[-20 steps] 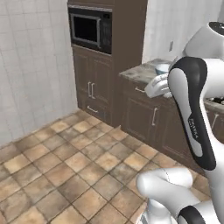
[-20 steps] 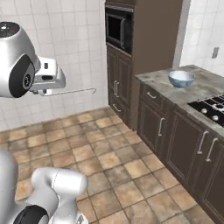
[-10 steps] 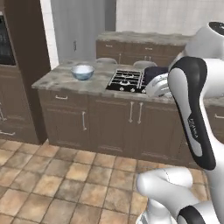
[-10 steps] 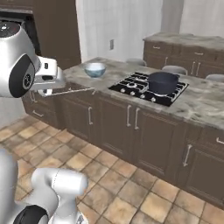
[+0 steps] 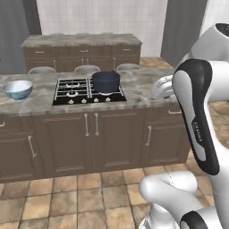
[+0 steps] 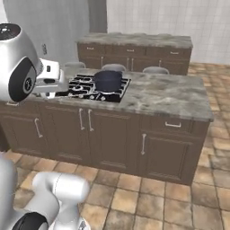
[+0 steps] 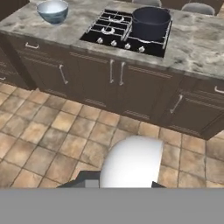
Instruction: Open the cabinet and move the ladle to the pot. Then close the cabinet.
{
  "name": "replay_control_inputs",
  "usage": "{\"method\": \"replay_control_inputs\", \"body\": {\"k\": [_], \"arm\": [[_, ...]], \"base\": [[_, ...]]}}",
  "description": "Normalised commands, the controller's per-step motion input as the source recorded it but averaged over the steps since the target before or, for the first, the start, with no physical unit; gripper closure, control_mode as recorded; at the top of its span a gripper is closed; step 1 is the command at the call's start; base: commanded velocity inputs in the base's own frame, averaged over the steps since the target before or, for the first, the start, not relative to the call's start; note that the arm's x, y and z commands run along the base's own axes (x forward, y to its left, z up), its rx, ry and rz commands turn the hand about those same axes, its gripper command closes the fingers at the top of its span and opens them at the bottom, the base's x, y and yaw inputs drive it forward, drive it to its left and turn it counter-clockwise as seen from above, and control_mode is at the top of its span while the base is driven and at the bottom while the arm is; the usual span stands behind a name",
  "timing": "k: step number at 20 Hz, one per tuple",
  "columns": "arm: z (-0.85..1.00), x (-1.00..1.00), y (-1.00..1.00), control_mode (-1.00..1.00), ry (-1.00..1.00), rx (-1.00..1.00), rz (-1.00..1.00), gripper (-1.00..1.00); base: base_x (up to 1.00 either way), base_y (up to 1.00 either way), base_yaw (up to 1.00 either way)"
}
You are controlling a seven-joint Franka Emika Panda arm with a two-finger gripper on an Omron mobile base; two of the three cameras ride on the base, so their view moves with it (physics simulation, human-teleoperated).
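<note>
The dark pot [image 5: 106,82] stands on the right rear burner of the stove, on the island counter [image 5: 143,89]. It also shows in the right base view [image 6: 108,81] and in the hand view [image 7: 151,22]. My gripper [image 6: 62,86] hangs in front of the island's near edge, level with the countertop and left of the pot, with its jaws shut. A pale rounded shape low in the hand view looks like the ladle [image 7: 131,162], held in the jaws. The left base view has the gripper [image 5: 159,89] right of the pot. The cabinet is out of view.
A pale blue bowl [image 5: 18,88] sits on the island's left end, beside the black stove [image 5: 85,91]. Dark cupboard doors with silver handles [image 7: 116,72] face me below. Behind the island run stools and a second counter [image 5: 80,40]. Tiled floor [image 7: 52,140] lies between me and the island.
The whole view has swung: the tall oven unit and wall slid away to the left and the island with stove and pot now faces me. The arm holds its pose with jaws shut.
</note>
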Motion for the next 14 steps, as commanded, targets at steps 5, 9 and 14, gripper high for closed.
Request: {"method": "replay_control_inputs", "body": {"k": [5,9,14], "arm": [[0.00,0.00,0.00,1.00,0.00,0.00,0.00,1.00],[0.00,0.00,0.00,1.00,0.00,0.00,0.00,1.00],[0.00,0.00,0.00,1.00,0.00,0.00,0.00,1.00]], "base": [[0.98,0.30,-0.13],[1.00,0.14,-0.05],[0.97,0.23,-0.08]]}}
